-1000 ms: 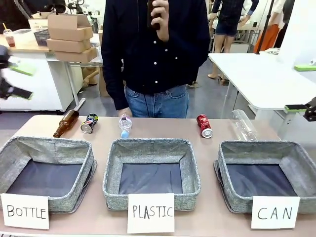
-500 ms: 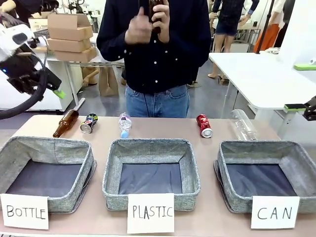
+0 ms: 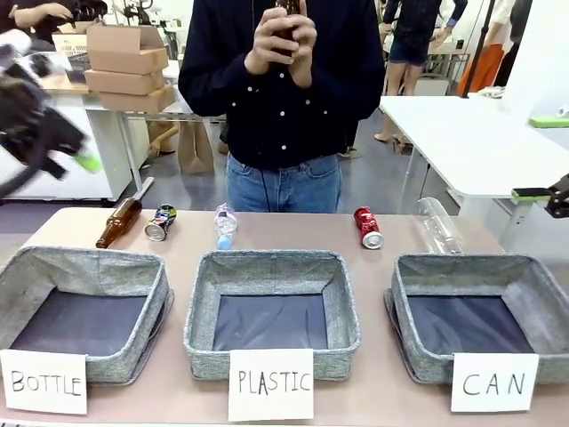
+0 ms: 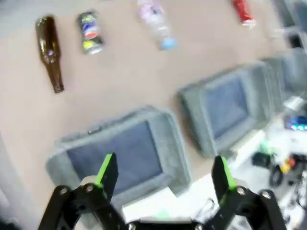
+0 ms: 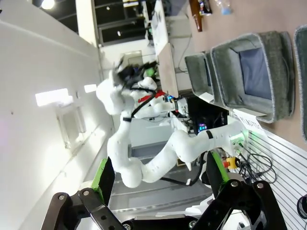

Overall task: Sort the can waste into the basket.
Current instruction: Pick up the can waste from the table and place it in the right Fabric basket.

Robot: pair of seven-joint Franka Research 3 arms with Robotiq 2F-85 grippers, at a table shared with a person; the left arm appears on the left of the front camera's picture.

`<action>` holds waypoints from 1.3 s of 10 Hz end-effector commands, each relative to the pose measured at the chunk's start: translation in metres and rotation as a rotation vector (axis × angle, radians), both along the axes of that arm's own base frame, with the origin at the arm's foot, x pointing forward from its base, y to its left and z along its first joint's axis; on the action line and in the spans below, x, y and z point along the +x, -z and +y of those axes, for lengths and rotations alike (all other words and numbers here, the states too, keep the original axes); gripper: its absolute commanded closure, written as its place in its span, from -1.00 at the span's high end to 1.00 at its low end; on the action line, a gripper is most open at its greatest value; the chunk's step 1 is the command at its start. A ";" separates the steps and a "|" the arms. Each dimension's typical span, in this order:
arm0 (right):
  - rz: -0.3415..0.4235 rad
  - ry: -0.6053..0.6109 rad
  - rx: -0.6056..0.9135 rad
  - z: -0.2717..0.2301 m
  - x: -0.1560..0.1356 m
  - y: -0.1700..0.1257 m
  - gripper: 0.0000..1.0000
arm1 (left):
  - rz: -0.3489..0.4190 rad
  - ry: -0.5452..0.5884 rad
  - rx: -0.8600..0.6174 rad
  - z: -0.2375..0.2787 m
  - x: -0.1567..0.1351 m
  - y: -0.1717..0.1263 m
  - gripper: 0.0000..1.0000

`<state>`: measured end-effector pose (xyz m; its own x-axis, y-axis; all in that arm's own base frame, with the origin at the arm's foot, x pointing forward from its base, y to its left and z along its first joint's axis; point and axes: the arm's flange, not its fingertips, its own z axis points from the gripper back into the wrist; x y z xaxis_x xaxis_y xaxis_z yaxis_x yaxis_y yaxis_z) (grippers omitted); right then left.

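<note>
Far left, above the table, the left gripper (image 4: 164,167) hangs with its jaws wide and empty; from the front it is only a blur. The dark dented drink can with blue-yellow print (image 3: 161,222) lies far left, just beside a brown glass bottle (image 3: 119,221); the small red dented can (image 3: 368,227) lies far, right of centre. Both look light, thin-walled, slick and apt to roll, so I'd pinch gently across the mid-body. The grey felt basket carded "CAN" (image 3: 471,264) sits near right. The right gripper (image 5: 159,170) is spread wide and empty, cut off at the front picture's edge
</note>
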<state>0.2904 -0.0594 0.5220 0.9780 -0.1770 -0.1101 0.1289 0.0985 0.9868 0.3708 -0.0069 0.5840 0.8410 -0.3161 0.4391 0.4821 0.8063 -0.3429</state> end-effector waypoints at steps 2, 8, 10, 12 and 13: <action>-0.030 -0.005 0.015 0.000 0.003 -0.003 1.00 | -0.224 0.066 -0.218 0.090 -0.175 -0.060 1.00; -0.030 -0.005 0.015 0.000 0.003 -0.003 1.00 | -0.268 0.104 -0.291 0.110 -0.218 -0.067 1.00; -0.030 -0.005 0.015 0.000 0.003 -0.003 1.00 | -0.268 0.104 -0.291 0.110 -0.218 -0.067 1.00; -0.030 -0.005 0.015 0.000 0.003 -0.003 1.00 | -0.268 0.104 -0.291 0.110 -0.218 -0.067 1.00; -0.030 -0.005 0.015 0.000 0.003 -0.003 1.00 | -0.268 0.104 -0.291 0.110 -0.218 -0.067 1.00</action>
